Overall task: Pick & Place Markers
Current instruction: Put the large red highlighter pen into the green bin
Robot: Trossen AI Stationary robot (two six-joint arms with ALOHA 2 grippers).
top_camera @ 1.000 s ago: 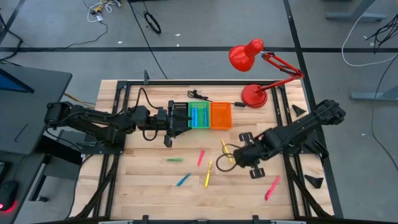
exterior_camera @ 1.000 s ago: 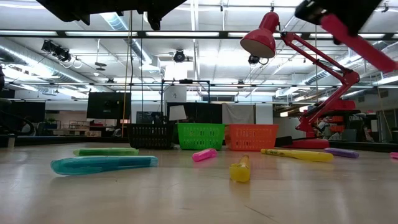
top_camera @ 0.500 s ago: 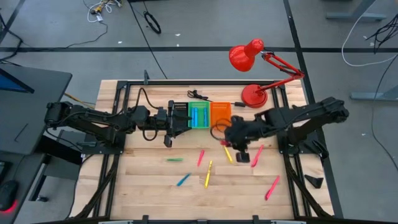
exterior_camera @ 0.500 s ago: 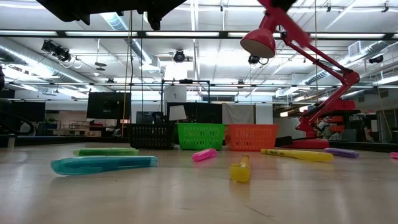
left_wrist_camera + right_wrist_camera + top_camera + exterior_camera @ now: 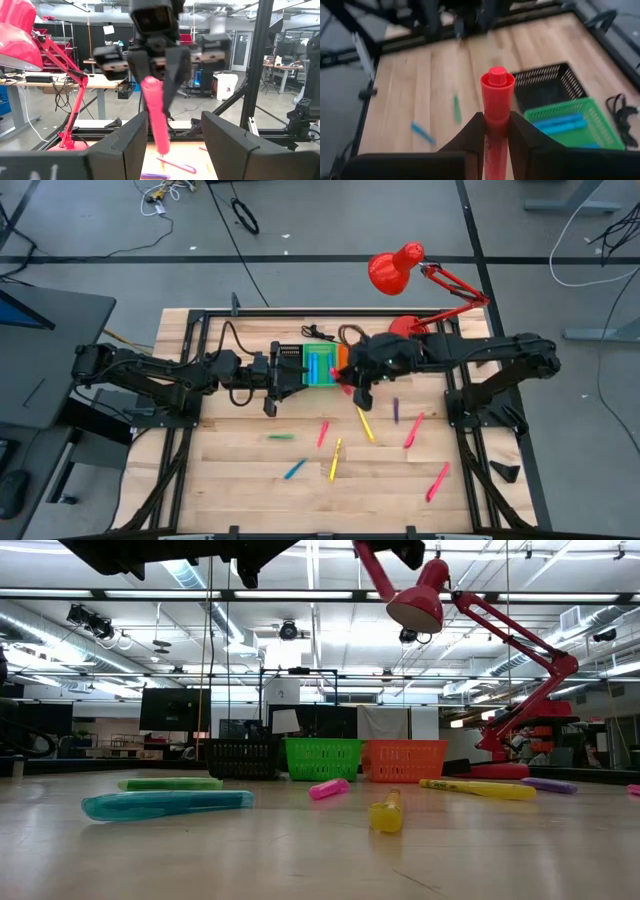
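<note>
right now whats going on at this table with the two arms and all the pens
The right gripper is shut on a pink-red marker and holds it above the row of bins, near the green bin and the orange bin. The green bin already has blue markers in it. The left gripper waits open beside the black bin, holding nothing. Several more markers, among them a yellow one and a green one, lie loose on the wooden table.
</note>
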